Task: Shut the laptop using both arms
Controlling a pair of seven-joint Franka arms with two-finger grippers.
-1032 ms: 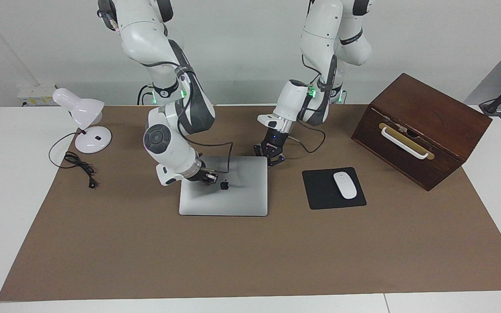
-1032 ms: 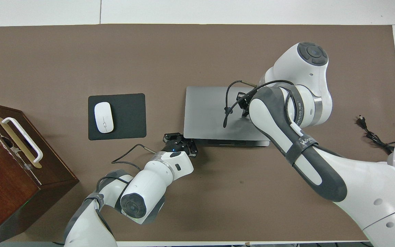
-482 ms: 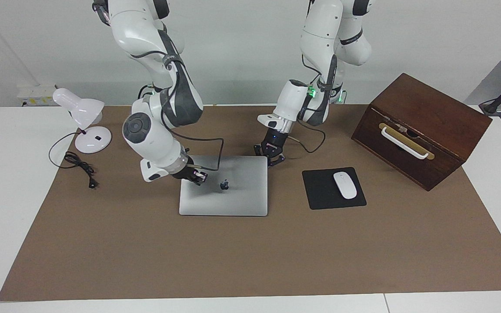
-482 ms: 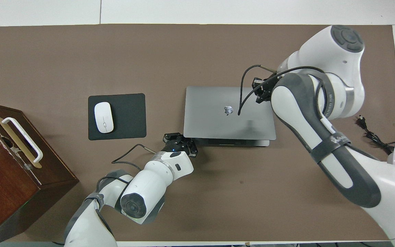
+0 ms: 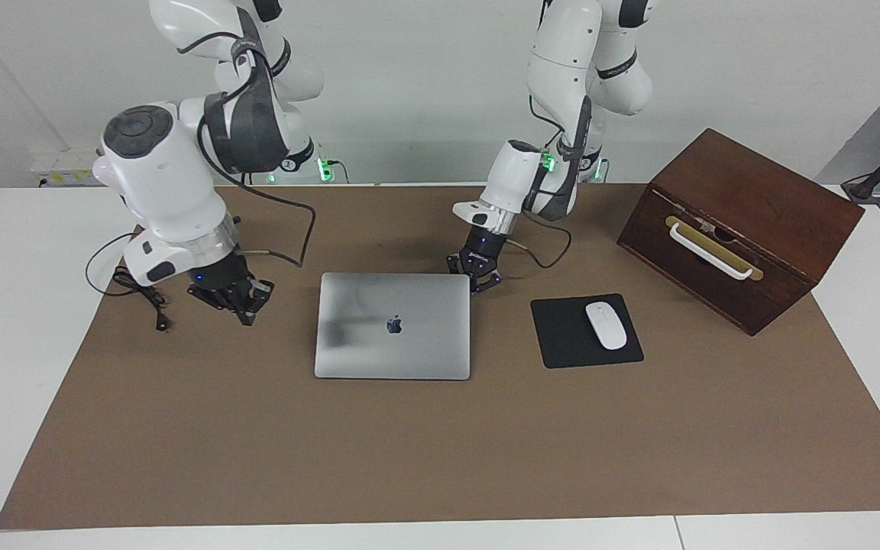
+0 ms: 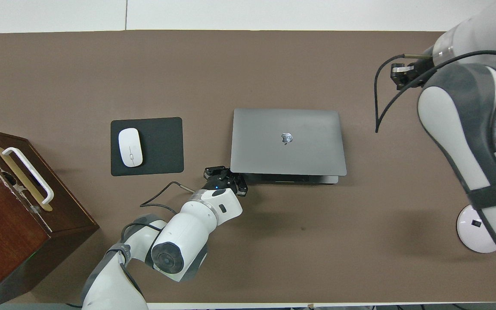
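Laptop (image 5: 393, 326) lies lid-down, shut, mid-surface (image 5: 440, 443), beside the black mouse pad (image 5: 585, 331) toward my left arm's end. My left gripper (image 5: 475, 275) sits low at its robot-side corner — looks to be touching, fingers apparently closed. My right gripper (image 5: 230, 293) hangs over bare mat toward my right arm's end — fingers closed, holding nothing.

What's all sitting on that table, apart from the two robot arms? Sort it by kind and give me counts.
Laptop, lid down: 1
Mouse pad, black: 1
Computer mouse, white, on the pad: 1
Wooden box with a white handle: 1
Desk lamp, white, with a black cord: 1
Total: 5
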